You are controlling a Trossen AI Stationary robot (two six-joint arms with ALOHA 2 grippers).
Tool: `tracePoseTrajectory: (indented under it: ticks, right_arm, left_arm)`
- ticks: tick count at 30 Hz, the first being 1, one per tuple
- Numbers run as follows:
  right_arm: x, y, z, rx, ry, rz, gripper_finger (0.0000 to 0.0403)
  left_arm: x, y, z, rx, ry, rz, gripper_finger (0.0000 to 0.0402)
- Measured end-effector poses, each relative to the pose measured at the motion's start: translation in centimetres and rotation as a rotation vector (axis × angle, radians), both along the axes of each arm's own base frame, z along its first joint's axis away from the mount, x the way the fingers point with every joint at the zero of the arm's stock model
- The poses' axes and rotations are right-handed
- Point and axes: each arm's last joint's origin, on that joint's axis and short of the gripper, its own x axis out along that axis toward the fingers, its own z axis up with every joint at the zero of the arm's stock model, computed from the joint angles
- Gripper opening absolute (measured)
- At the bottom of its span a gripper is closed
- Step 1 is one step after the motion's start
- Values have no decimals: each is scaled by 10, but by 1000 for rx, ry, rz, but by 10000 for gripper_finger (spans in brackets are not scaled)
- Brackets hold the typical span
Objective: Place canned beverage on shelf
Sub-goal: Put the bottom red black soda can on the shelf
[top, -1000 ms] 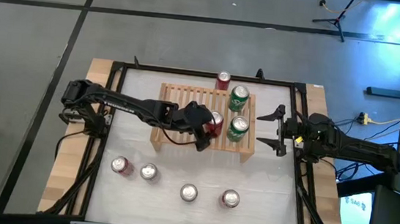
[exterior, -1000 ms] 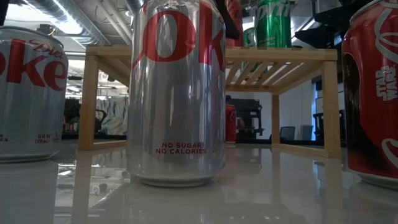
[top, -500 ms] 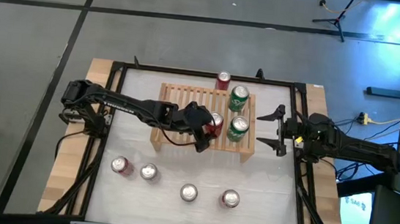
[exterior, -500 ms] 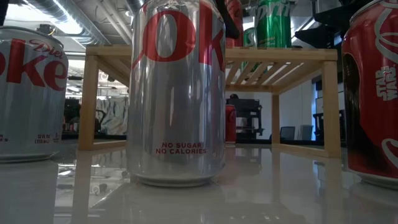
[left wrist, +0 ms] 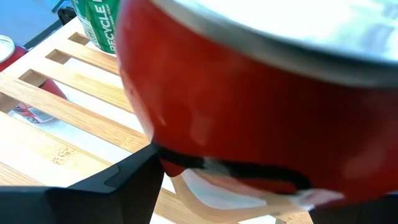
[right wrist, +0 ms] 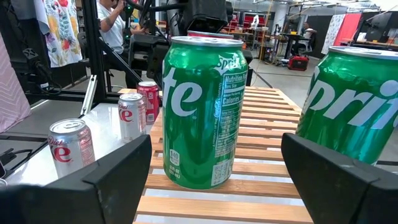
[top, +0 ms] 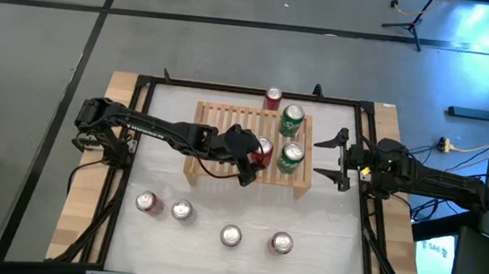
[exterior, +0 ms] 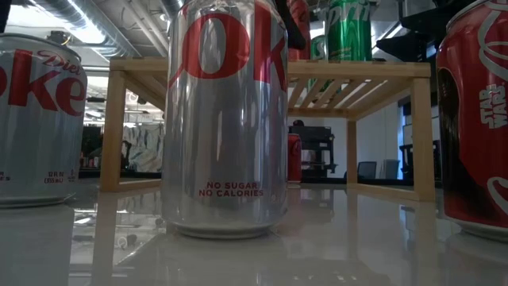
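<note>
- High view shows the shelf (top: 228, 117) standing at the table's far middle, with two green cans (top: 293, 117) already upright on its right end and a red can (top: 264, 149) beside the nearer green one.
- That red can is clasped by the left gripper (top: 256, 161), which reaches over the shelf from the left; the left wrist view fills with the can's red side just above the wooden slats, so I judge it is at or nearly at its resting spot and not yet let go.
- Right gripper (top: 337, 158) waits just off the shelf's right end, fingers spread and holding nothing, looking across the slats at the green cans.
- One more red can (top: 273, 97) stands on the table behind the shelf.
- Four cans (top: 230, 235) are lined along the table's near side, still to be moved.
- By my reckoning, two are placed, a third is mid-placement, and five remain.
</note>
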Motion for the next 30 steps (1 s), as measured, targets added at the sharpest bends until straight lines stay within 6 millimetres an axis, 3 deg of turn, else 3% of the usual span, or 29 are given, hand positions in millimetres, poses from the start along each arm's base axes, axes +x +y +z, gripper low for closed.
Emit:
tracePoseTrajectory:
  ticks: [23,30]
  right_arm:
    - [0,0,0,0,0,0,353]
    - [0,0,0,0,0,0,353]
  left_arm:
    - [0,0,0,20,4,-2,305]
    - [-1,0,-1,20,12,-1,348]
